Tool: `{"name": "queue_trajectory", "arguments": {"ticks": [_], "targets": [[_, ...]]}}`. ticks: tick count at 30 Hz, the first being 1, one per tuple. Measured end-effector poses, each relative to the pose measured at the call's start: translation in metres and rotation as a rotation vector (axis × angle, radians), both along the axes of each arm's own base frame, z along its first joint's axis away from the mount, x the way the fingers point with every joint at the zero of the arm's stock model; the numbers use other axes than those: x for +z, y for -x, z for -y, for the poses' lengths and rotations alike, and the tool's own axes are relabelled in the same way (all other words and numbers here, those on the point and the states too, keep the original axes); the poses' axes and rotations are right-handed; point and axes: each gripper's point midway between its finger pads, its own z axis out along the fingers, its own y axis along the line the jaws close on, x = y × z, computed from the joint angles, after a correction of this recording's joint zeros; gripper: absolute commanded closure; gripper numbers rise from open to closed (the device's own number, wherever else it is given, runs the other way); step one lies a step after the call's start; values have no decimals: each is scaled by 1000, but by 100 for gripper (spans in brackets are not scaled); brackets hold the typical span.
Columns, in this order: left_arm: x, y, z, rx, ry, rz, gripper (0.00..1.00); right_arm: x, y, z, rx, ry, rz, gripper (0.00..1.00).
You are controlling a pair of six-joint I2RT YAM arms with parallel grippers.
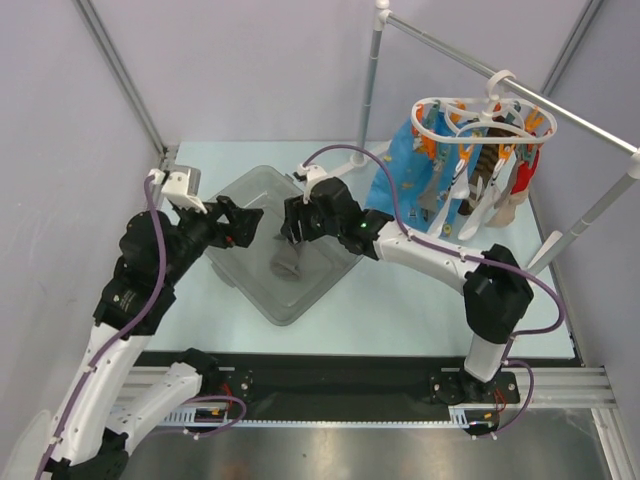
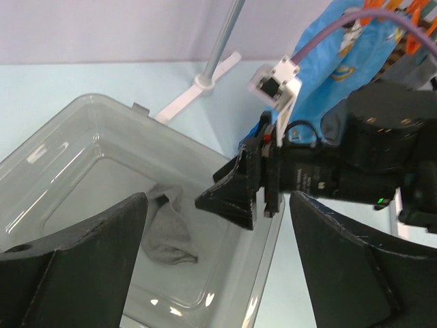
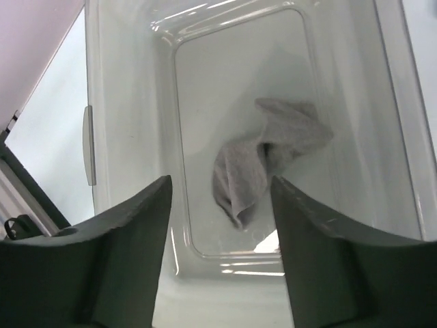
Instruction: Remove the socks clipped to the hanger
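A grey sock (image 1: 289, 264) lies crumpled in the clear plastic bin (image 1: 243, 190); it also shows in the left wrist view (image 2: 166, 229) and the right wrist view (image 3: 263, 160). My right gripper (image 1: 291, 222) hangs open and empty above it, jaws wide (image 3: 220, 225). My left gripper (image 1: 243, 224) is open and empty over the bin's left part (image 2: 217, 273). The white oval hanger (image 1: 480, 112) hangs on the rail at the back right, with a bright blue cloth (image 1: 408, 172), a brown striped sock (image 1: 482, 178) and a white sock (image 1: 510, 198) clipped by orange clips.
A silver metal rail (image 1: 560, 110) and its upright post (image 1: 370, 80) stand at the back right, with a slanted leg (image 1: 590, 215) at the right. The post's white foot (image 2: 198, 85) sits behind the bin. Grey walls enclose the table.
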Motion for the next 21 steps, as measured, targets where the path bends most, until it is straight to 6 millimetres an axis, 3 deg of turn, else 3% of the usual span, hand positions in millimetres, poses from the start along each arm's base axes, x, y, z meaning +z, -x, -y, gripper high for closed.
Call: {"name": "queue_trajectory", "arguments": {"ticks": [3,6,15,21], "targets": [[-10,-3,2,-4,-18,-23,10,6,-2,11,-43,33,3,29],[-16,-6,5,-19,-28,-41,11,19,3,35,-99,70,4,30],[-28,-10,36,-143,25,-41,13,88,40,156,-332,97,85,36],[-37,-7,104,-315,37,-44,15,110,49,229,-497,133,109,39]]}}
